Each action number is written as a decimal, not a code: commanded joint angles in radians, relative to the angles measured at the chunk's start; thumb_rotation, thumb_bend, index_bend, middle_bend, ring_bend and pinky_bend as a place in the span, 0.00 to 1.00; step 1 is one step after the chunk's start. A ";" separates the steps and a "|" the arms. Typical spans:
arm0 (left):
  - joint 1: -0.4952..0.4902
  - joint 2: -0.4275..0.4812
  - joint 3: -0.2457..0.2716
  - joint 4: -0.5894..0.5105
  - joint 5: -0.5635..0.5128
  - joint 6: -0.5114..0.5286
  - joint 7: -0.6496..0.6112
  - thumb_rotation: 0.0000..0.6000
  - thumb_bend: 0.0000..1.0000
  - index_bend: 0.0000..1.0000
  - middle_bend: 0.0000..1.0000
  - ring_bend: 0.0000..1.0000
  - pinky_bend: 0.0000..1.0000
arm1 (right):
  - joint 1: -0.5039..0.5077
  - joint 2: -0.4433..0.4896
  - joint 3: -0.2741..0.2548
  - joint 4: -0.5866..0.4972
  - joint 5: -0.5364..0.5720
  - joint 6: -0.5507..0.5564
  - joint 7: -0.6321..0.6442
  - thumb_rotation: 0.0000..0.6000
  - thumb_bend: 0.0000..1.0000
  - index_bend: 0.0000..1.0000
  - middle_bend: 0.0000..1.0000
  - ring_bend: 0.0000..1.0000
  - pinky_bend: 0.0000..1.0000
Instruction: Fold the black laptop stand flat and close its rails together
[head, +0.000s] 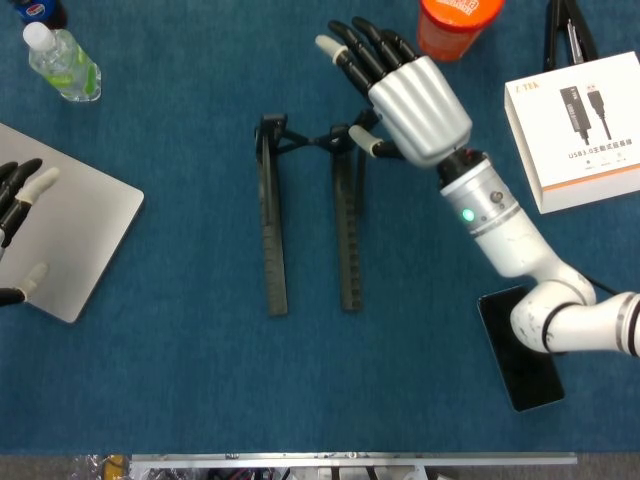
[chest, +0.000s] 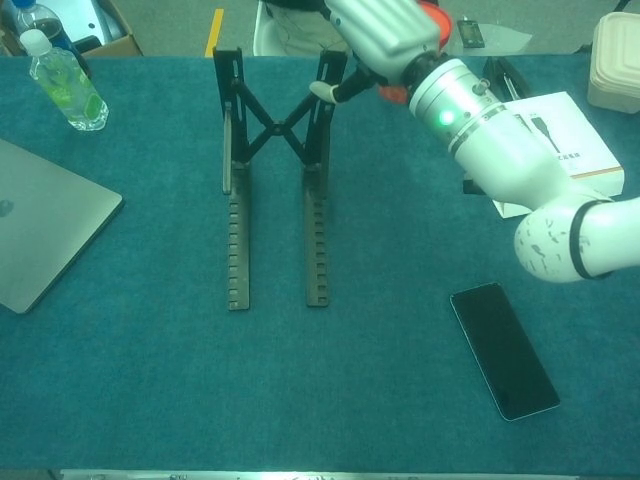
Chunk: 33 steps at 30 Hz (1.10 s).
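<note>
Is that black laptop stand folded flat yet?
No. The laptop stand is raised: its uprights stand off the table, cross braces spread, rails apart. The right hand touches its top.

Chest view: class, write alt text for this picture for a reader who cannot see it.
The robot's right hand touches the top of a black laptop stand, whose upper arms stand raised and crossed above two parallel rails on a teal table. A silver laptop lies left, a dark phone right.
</note>
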 joint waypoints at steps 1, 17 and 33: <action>-0.006 0.002 0.001 -0.001 0.002 -0.006 -0.004 1.00 0.32 0.04 0.04 0.00 0.00 | 0.018 -0.008 0.011 0.017 0.016 -0.012 0.006 1.00 0.06 0.00 0.05 0.01 0.18; -0.065 0.012 0.031 0.019 0.078 -0.052 -0.090 1.00 0.32 0.04 0.04 0.00 0.00 | 0.106 -0.032 0.058 0.097 0.095 -0.043 -0.016 1.00 0.06 0.00 0.05 0.01 0.18; -0.315 -0.021 0.100 0.033 0.261 -0.199 -0.491 1.00 0.32 0.05 0.05 0.00 0.00 | 0.138 -0.037 0.051 0.116 0.132 -0.037 -0.025 1.00 0.06 0.00 0.05 0.01 0.18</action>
